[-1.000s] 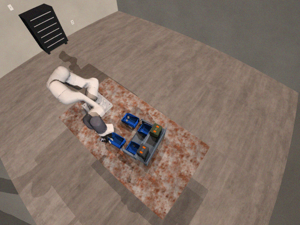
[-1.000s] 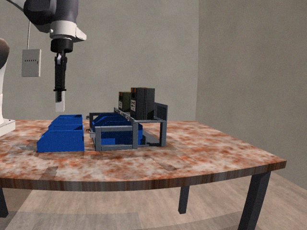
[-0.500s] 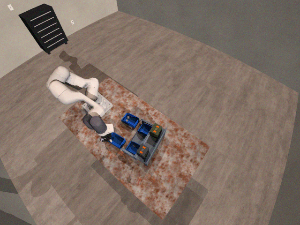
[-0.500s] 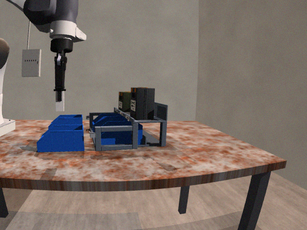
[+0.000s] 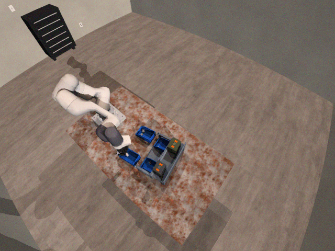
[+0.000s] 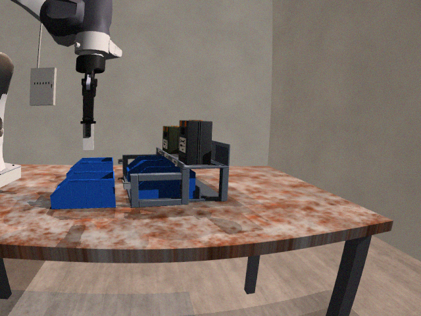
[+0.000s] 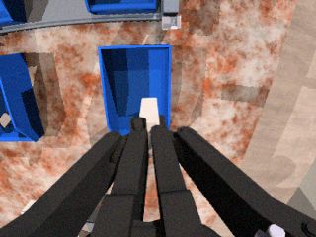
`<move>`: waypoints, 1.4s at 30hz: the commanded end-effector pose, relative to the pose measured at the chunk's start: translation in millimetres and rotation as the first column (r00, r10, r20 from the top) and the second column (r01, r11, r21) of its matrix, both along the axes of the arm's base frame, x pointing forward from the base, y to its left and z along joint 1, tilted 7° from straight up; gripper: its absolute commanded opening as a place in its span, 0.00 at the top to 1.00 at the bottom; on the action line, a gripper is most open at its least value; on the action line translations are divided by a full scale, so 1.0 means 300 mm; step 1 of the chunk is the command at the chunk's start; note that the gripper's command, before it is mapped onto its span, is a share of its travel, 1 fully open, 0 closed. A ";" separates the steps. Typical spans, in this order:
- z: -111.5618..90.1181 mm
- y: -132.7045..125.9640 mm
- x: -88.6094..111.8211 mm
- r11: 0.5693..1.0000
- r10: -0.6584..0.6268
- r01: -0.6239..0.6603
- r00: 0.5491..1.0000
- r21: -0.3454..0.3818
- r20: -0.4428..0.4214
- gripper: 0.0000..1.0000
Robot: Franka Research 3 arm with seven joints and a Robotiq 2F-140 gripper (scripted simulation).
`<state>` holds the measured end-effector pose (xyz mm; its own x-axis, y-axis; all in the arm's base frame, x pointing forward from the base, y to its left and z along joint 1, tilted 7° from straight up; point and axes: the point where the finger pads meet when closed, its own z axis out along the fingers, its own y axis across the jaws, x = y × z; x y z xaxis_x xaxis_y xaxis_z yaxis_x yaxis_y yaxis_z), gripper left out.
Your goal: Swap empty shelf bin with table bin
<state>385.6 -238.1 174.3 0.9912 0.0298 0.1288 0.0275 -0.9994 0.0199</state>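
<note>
The claw (image 6: 87,143) hangs in the upper left of the side view, pointing straight down. Its two fingers are pressed tight together with nothing between them. In the wrist view the claw (image 7: 149,114) shows its pale tips side by side, touching, over the near end of a blue bin.

That empty bin (image 7: 134,86) sits flat on the tabletop (image 7: 224,39), in the middle of the wrist view, just below the claw. It has nothing inside. In the top view this empty bin (image 5: 130,156) is near the middle of the frame, just left of the grey shelf (image 5: 172,164). In the side view it is the blue box (image 6: 85,191) at the left, standing on its base, and the claw floats above it without touching.

A second blue bin (image 5: 145,133) also stands on the tabletop, a bit higher in the top view, with small parts in it. It is near the shelf but apart from it.

The shelf holds two more blue bins (image 5: 161,143) (image 5: 148,164), one at each end. The middle place between them looks bare. Two dark boxes (image 5: 173,145) (image 5: 159,168) with orange marks stand on the shelf's top board.
</note>
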 end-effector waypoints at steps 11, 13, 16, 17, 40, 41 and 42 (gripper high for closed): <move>0.027 0.735 0.086 0.999 -0.020 0.020 1.000 0.025 0.001 1.00; 0.024 0.840 0.063 1.000 -0.021 0.021 1.000 0.021 -0.001 1.00; 0.019 0.926 0.036 1.000 -0.023 0.023 1.000 0.016 -0.002 1.00; 0.019 0.926 0.036 1.000 -0.023 0.023 1.000 0.016 -0.002 1.00; 0.002 1.105 -0.047 1.000 -0.029 0.029 1.000 -0.002 -0.001 0.85; 0.002 1.105 -0.047 1.000 -0.029 0.029 1.000 -0.002 -0.001 0.85; 0.002 1.105 -0.047 1.000 -0.029 0.029 1.000 -0.002 -0.001 0.85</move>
